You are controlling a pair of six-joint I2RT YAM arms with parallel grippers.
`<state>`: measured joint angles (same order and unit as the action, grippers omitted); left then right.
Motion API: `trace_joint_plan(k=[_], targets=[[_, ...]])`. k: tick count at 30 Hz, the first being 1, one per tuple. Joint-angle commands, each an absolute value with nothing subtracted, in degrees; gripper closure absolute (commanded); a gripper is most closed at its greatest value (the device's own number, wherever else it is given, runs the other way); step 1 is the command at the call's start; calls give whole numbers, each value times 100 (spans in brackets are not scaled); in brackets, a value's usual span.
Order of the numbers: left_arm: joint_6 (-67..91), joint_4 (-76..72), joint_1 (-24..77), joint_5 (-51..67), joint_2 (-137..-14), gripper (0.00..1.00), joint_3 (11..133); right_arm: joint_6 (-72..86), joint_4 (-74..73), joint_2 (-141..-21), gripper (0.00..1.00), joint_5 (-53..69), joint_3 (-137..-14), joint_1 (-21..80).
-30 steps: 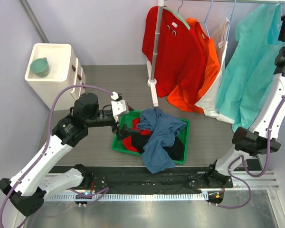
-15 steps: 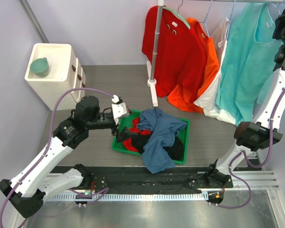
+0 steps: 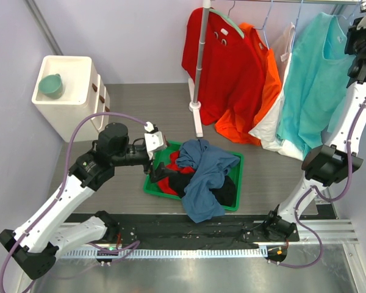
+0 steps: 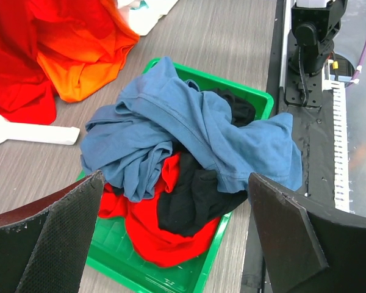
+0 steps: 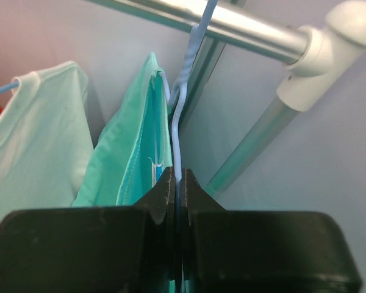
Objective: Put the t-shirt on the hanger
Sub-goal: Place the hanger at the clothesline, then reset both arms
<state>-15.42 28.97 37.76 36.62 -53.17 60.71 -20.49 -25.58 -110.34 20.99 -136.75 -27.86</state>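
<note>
The turquoise t-shirt [image 3: 314, 85] hangs at the far right of the rail, on the thin pale-blue hanger [image 5: 182, 104]. The hanger's hook reaches up over the metal rail [image 5: 232, 24]. My right gripper [image 5: 177, 183] is raised by the rail and shut on the hanger's neck; in the top view it [image 3: 361, 38] is at the shirt's top right. The shirt's collar and small label [image 5: 151, 165] are just left of the fingers. My left gripper [image 3: 154, 163] is open and empty, hovering at the left edge of the green tray [image 3: 154, 184]; its wide-apart fingertips [image 4: 55, 238] frame the clothes pile.
The green tray holds a slate-blue garment [image 3: 202, 171], red and black clothes [image 4: 189, 195]. Red [image 3: 218, 61], orange [image 3: 263, 79] and white garments hang on the rail. The rack's white post [image 3: 199, 61] stands behind the tray. A white cabinet with a teal bowl [image 3: 50, 84] stands at the back left.
My right arm has lowered the hanger with the t-shirt at the rail and a little leftward. The left arm has barely moved.
</note>
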Motion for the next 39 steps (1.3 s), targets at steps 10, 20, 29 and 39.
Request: trace_joint_plan(k=[10, 20, 29, 39], targets=[[-1468, 3006, 3762, 3481, -5309, 0, 6082, -2268, -2162, -10742, 50, 2171, -12965, -2795], [-1187, 3094, 3762, 3199, -5089, 0, 5898, -2171, -3207, -7976, 1, 2627, -10611, -2804], [-748, 3190, 3762, 2998, -5054, 0, 5924, -2767, -4164, -6593, 4, 2751, -7958, -2804], [929, 4508, 2585, 2725, -5932, 0, 6513, -3296, -6213, -5863, 0, 3771, -7243, -2331]])
